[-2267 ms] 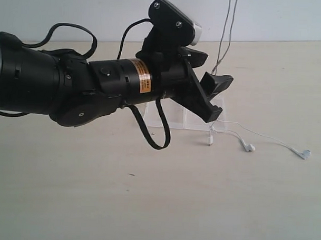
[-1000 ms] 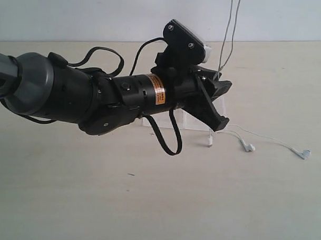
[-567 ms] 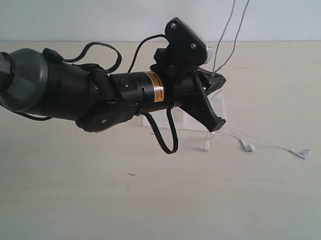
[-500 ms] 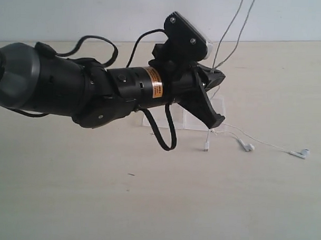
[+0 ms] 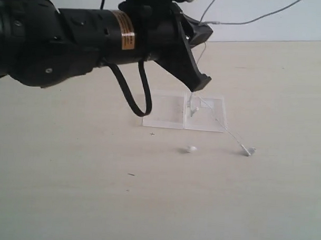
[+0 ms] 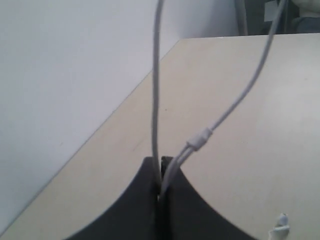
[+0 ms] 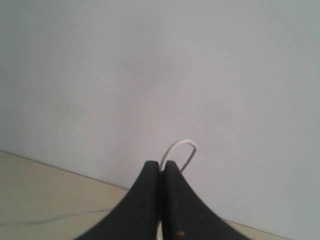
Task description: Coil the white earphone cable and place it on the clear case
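The white earphone cable (image 5: 243, 22) is stretched in the air between both grippers. My left gripper (image 5: 204, 33) hovers above the clear case (image 5: 163, 112) and is shut on the cable. In the left wrist view, strands and the splitter (image 6: 200, 137) rise out of the shut left gripper (image 6: 161, 186). Thin strands hang from it down to the case and to one earbud (image 5: 249, 151) on the table. The other earbud (image 5: 190, 149) lies in front of the case. My right gripper (image 7: 161, 169) is outside the exterior view and is shut on a cable loop (image 7: 182, 146).
The beige table (image 5: 120, 203) spreads around the case, and a pale wall (image 5: 258, 34) stands behind it. The thick black left arm (image 5: 73, 38) with its looping black cable (image 5: 137, 98) fills the upper left of the exterior view.
The left gripper shut on the cable, then rose and moved left. The earbuds were dragged left toward the case, and the cable's upper part swung out to the right.
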Robot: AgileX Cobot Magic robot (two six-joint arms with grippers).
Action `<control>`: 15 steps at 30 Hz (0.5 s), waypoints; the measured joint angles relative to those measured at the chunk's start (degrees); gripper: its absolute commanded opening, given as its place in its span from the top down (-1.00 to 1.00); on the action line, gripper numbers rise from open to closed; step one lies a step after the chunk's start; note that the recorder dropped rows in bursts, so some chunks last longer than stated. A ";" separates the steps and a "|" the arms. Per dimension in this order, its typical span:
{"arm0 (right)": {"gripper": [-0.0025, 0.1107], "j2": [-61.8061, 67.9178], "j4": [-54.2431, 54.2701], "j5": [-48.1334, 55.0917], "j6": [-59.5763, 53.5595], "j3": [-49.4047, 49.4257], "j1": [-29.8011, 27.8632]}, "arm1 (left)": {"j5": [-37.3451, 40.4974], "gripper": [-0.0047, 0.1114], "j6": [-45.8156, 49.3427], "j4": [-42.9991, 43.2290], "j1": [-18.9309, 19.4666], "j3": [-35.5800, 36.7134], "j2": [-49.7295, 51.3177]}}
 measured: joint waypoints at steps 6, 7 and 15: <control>0.96 0.00 2.27 -7.02 0.96 8.02 -1.61 | 4.01 0.92 0.13 0.00 2.03 0.00 -5.12; 0.96 0.00 2.57 -8.58 1.44 9.55 -1.61 | 4.12 0.92 0.13 0.00 2.18 0.00 -5.74; 0.96 1.14 3.23 -21.34 7.00 22.39 -1.83 | 6.90 0.92 0.13 0.27 2.30 -1.46 -7.68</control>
